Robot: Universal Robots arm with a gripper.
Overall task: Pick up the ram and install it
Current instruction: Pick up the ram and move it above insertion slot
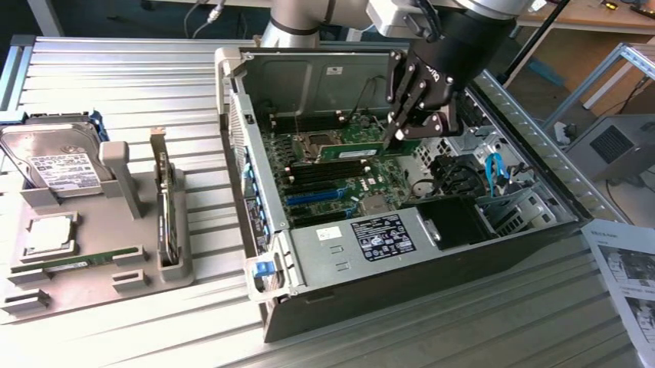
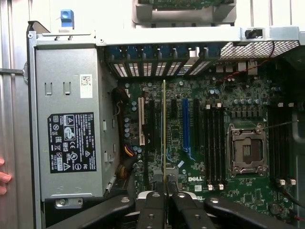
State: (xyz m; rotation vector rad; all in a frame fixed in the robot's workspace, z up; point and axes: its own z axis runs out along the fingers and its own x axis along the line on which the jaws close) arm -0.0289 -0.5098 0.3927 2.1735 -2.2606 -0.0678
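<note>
The ram (image 1: 353,150) is a thin green circuit-board stick, and my gripper (image 1: 406,135) is shut on one end of it. It hangs level high over the open computer case (image 1: 307,61), well above the motherboard (image 1: 373,184), away from the black slots (image 1: 327,173) beside the processor socket (image 1: 312,142). In the wrist view the ram (image 2: 164,129) shows edge-on as a thin line reaching out from my gripper (image 2: 165,188). It lies parallel to the black slots (image 2: 214,143), over the board between the white and blue slots.
A grey tray (image 1: 92,291) on the exterior view's left holds a hard drive (image 1: 57,161), a square silver chip (image 1: 49,234), another green stick (image 1: 77,261) and an upright card (image 1: 164,207). The power supply (image 1: 358,238) fills the case's near end. Fingertips (image 2: 3,177) show beside it.
</note>
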